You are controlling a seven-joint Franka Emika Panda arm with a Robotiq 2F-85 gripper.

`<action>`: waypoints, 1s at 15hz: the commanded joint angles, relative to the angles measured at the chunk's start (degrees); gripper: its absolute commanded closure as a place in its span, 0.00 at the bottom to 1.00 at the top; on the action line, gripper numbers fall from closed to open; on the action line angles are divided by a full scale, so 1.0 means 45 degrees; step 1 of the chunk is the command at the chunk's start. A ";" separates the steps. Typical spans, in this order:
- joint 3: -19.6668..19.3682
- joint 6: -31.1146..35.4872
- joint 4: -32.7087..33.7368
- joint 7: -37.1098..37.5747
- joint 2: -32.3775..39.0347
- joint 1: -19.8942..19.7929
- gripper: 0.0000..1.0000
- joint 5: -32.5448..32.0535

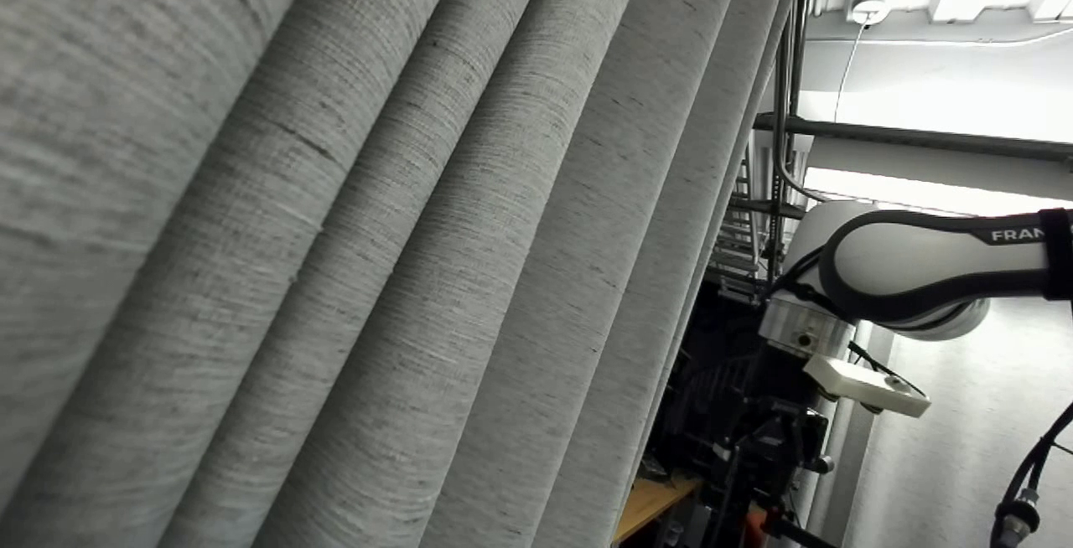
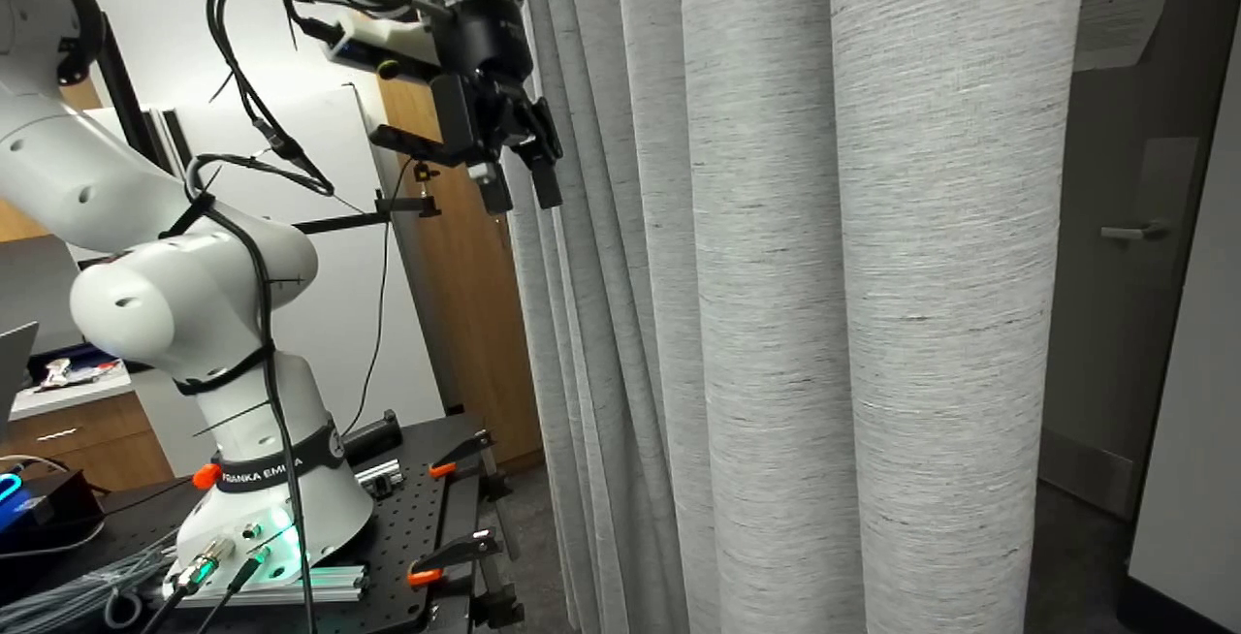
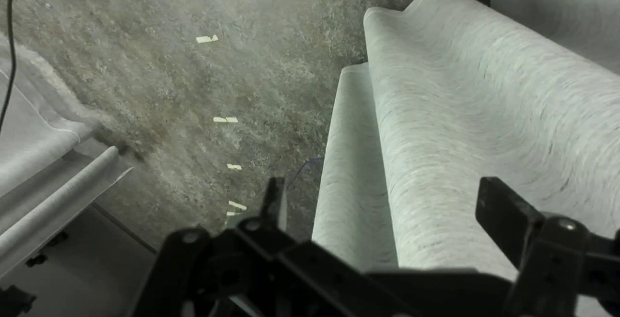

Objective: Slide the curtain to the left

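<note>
While the curtain [image 2: 766, 275] hangs in deep pleats beside the arm [image 2: 204, 275], filling much of both exterior views, the gripper [image 2: 521, 190] points down near it. In the wrist view the fingers [image 3: 506, 215] stand wide apart, with pleats showing between them; whether either touches the curtain, I cannot tell. Below, the floor [image 3: 271, 89] bears short strips of pale tape [image 3: 226, 119]. The arm stands on a black table [image 2: 412, 489], with orange-tipped clamps [image 2: 458, 551] along its edge. Right of the curtain, in an exterior view, is a door [image 2: 1105, 343] with a lever handle [image 2: 1129, 233].
</note>
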 commanded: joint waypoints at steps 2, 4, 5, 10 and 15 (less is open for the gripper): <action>-0.0059 0.0963 0.1205 0.0013 -0.0113 -0.0371 0.00 -0.0757; -0.0087 0.1980 0.1698 0.0187 0.0134 -0.0519 0.00 -0.1104; -0.0126 0.2474 0.1972 0.0293 0.0291 -0.0624 0.00 -0.1176; -0.0234 0.3470 0.2178 0.0232 0.0298 -0.0857 0.00 -0.0906; -0.0333 0.3425 0.2799 0.0271 0.0954 -0.0966 0.00 -0.0901</action>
